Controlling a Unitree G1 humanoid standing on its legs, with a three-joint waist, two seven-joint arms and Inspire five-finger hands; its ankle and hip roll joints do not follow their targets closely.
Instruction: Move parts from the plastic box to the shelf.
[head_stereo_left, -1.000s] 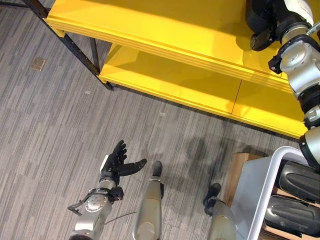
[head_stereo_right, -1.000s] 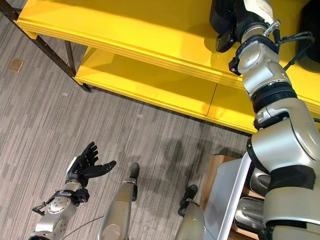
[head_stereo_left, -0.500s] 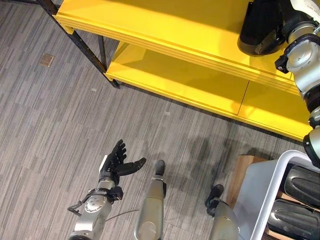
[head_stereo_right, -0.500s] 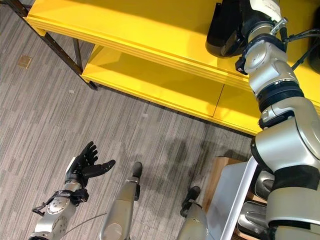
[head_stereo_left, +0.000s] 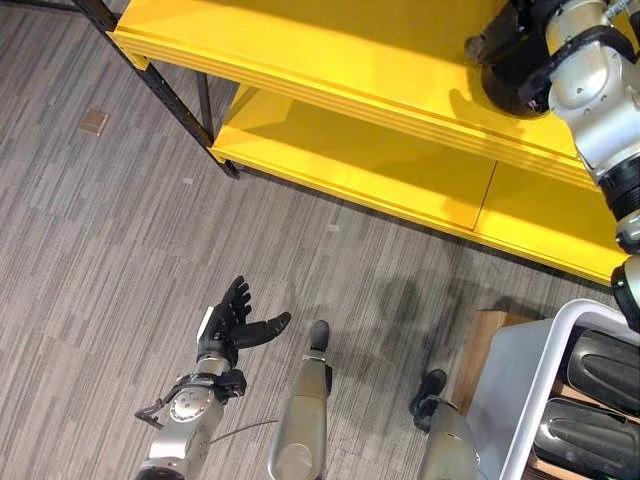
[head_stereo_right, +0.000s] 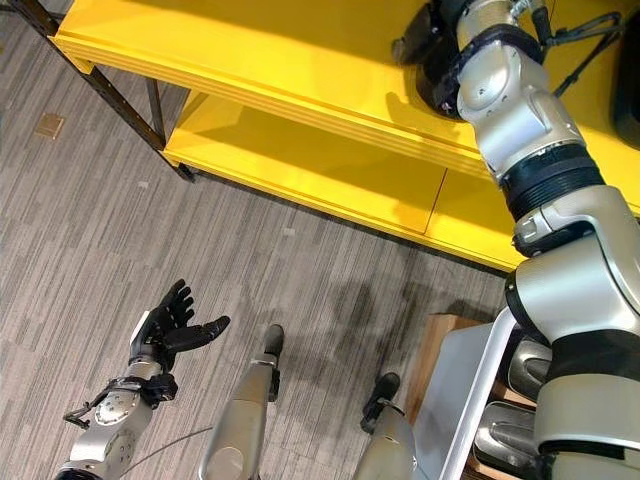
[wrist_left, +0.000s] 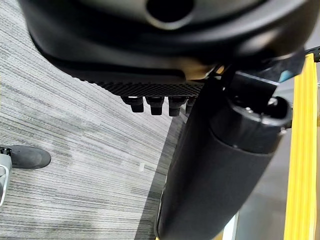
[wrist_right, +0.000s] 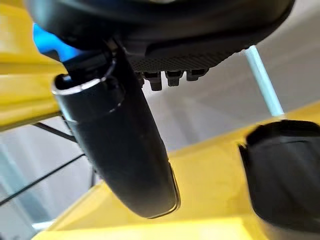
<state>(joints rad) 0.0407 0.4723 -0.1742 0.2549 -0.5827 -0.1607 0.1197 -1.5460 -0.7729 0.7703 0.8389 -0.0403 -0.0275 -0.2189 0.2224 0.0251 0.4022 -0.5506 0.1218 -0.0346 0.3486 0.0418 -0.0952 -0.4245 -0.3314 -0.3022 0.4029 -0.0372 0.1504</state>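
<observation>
One black part (head_stereo_left: 515, 75) sits on the top board of the yellow shelf (head_stereo_left: 330, 60), and two more black parts (head_stereo_left: 590, 400) lie in the white plastic box (head_stereo_left: 525, 400) on the floor. The right hand (wrist_right: 125, 150) has its fingers straight and holds nothing; half a second ago it was on that part. The left hand (head_stereo_left: 228, 325) stays spread open above the floor, holding nothing.
</observation>
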